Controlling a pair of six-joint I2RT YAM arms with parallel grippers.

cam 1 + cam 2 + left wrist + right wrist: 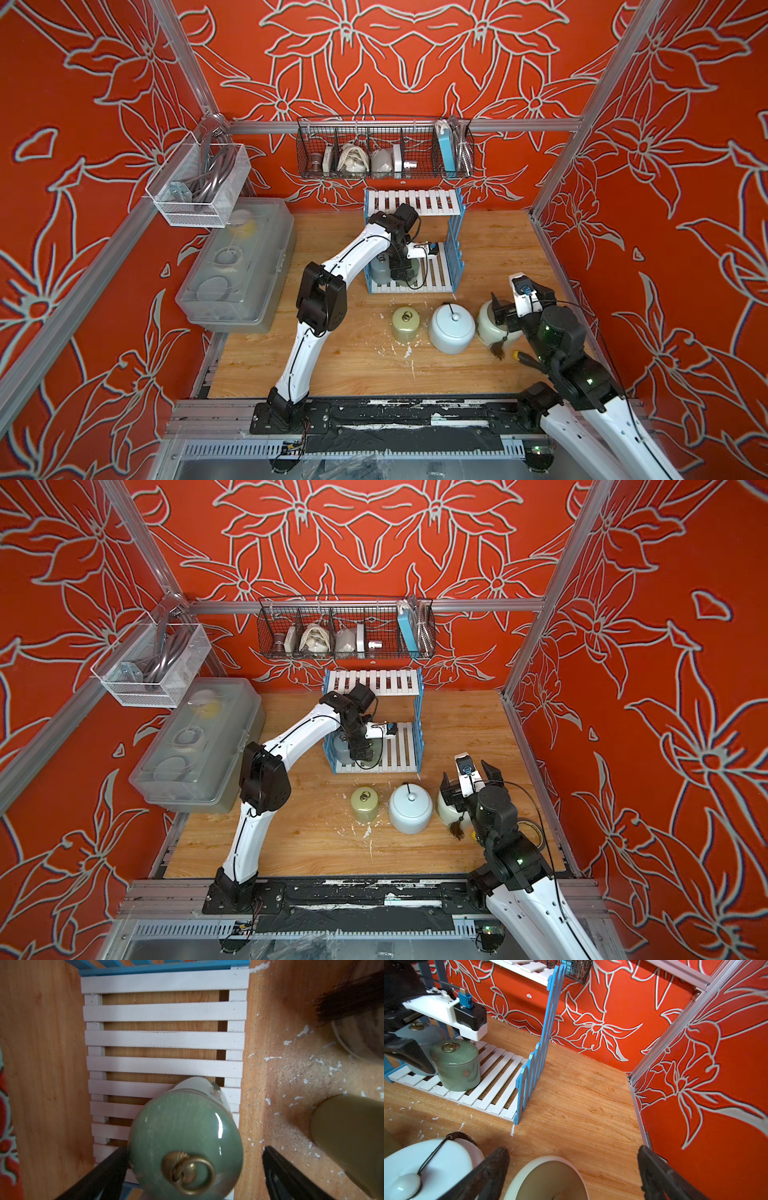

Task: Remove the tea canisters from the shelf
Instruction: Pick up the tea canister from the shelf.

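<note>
Fingers (104,1174) of left gripper (196,1148): spread wide, one each side of green canister (182,1126) on shelf (500,1076) lower board, grey-blue canister (423,1032) beside it; right gripper (573,1149): spread wide, holding nothing, over cream canister (550,1176) on table (353,365), with pale-blue canister (452,328) and olive canister (406,323).

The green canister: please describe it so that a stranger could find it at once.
Find the blue-and-white shelf by the back wall. Two small ring-lidded canisters stand on its lower board. The green canister sits inside the open left claw, unlike the grey-blue canister beside it.
</note>
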